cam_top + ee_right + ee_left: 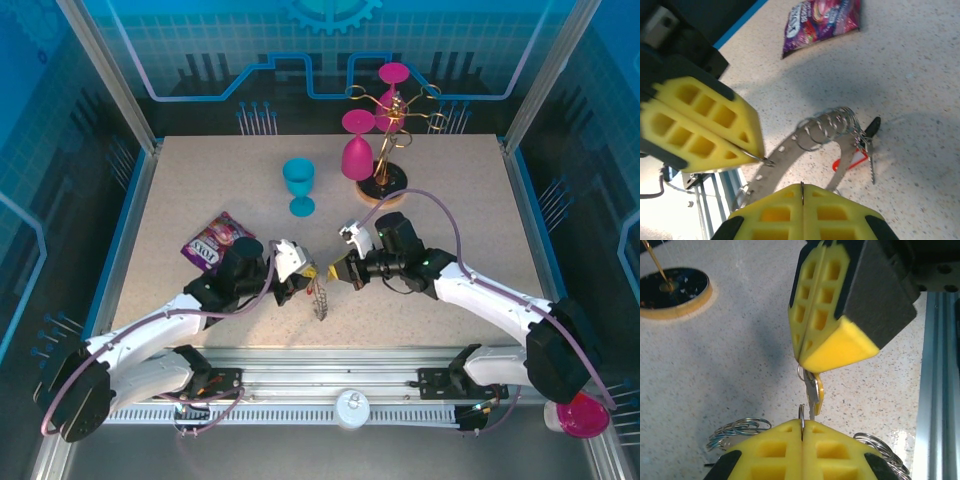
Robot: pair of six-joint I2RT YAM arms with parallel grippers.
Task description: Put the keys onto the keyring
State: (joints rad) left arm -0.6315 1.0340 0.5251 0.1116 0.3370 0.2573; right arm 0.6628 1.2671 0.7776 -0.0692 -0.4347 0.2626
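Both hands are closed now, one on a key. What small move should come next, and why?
Probably ease the right hand a little toward the left hand, bringing the yellow key it grips onto the wire loop that the left hand pinches. The key hangs close beside that loop, apparently not yet threaded.

The surface (200, 190) is beige with fine dark speckles and has a blue border. The left hand (802, 429) and right hand (809, 365) have bright yellow fingers patterned with square pockets, set in black housings. The keyring (785, 152) is dull grey metal dotted with small holes, and its wire loops (832, 125) are silver. The yellow-headed key (818, 390) has a silver blade; the dark key (870, 145) is black and red. Towards the far edge are a teal goblet (298, 187), magenta goblets (357, 152) and a gold rack (398, 108). The rack base (670, 314) is black with a pale wood rim. Near the left edge is a purple packet (214, 238) with pink and white print.
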